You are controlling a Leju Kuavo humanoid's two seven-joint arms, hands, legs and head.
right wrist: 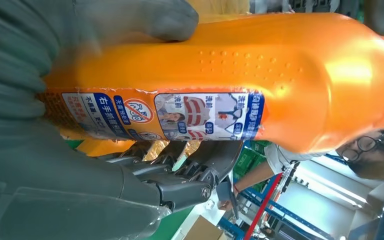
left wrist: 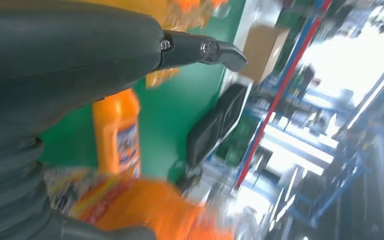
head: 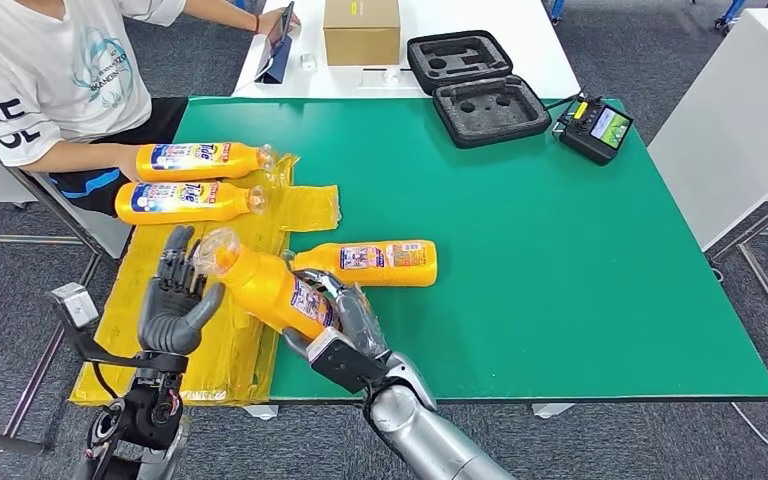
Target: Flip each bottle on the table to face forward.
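Pointing cap far-left, bottle (head: pixel 265 288) in rt hand (head: pixel 345 318).

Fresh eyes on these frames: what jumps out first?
The orange bottle lifted off the table, gripped by the right hand with the left hand open beside its cap end. Next, two more bottles lying on yellow plastic at the green table's far left, near a seated person.

Two bottles (head: pixel 195 178) lie side by side on plastic sheeting (head: pixel 310 207) at the table's (head: pixel 560 250) ten o'clock. A third bottle (head: pixel 370 262) lies near centre; a case (head: pixel 477 87) at one o'clock.
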